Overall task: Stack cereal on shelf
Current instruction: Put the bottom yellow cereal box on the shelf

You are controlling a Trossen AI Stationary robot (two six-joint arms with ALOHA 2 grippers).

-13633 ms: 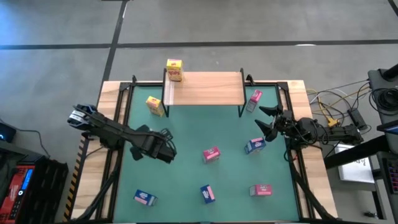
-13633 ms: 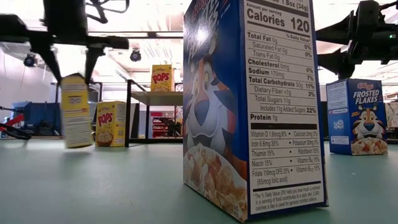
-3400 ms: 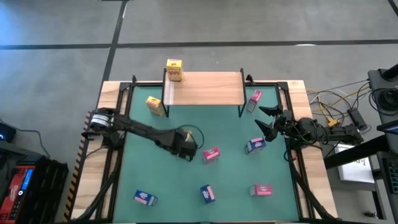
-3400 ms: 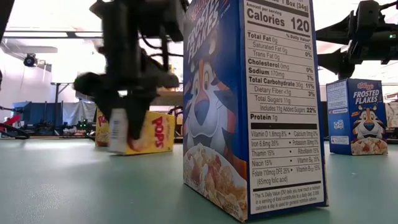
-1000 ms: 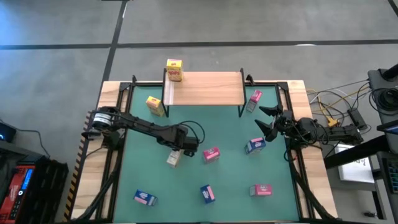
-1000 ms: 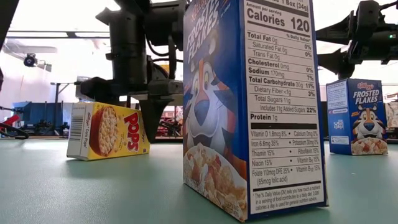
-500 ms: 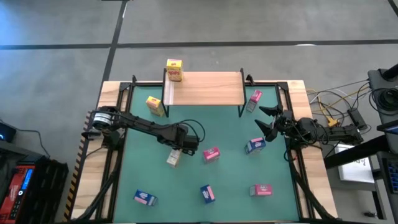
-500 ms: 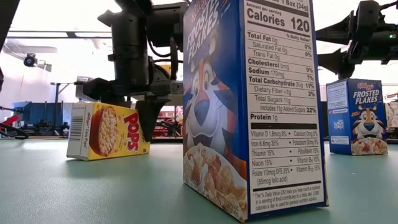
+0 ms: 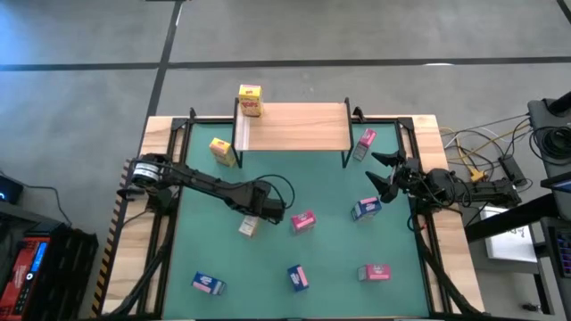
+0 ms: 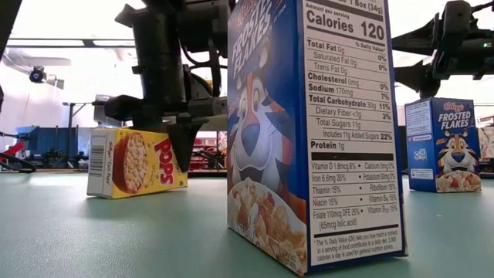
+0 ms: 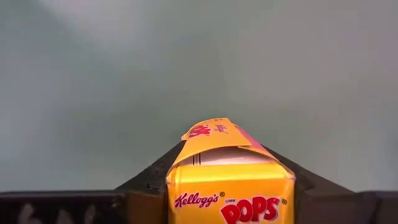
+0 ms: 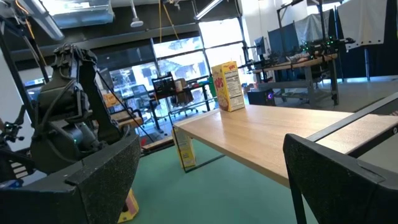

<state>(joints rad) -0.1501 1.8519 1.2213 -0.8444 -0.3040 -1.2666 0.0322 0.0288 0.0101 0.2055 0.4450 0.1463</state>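
A yellow cereal box point(image 10: 135, 162) lies on its side on the green mat point(image 9: 268, 259), left of centre. My left gripper point(image 9: 256, 217) reaches down from above and is shut on it; in the left wrist view the box point(image 11: 230, 180) fills the gap between the fingers. One yellow box point(image 9: 250, 100) stands on the far-left corner of the wooden shelf point(image 9: 294, 125). Another point(image 9: 223, 152) stands on the mat by the shelf's left leg. My right gripper point(image 9: 382, 174) waits open at the mat's right edge. My left gripper pinches the lying yellow box between its two fingers point(image 11: 146, 190), one on each side of the end point(image 11: 230, 186) nearest the gripper. The fingers come steeply from above, pointing down at the mat. The box rests on the mat along its lower long side point(image 10: 131, 193).
Pink and blue cereal boxes are scattered over the mat: pink point(image 9: 303, 220), point(image 9: 364, 143), point(image 9: 375, 272); blue point(image 9: 366, 209), point(image 9: 297, 277), point(image 9: 208, 283). The blue one point(image 10: 309, 131) stands close to the low camera. Black rails point(image 9: 165, 223) frame the mat.
My left gripper has moved across and down with the yellow box held in it. The box has turned and come down onto the mat.
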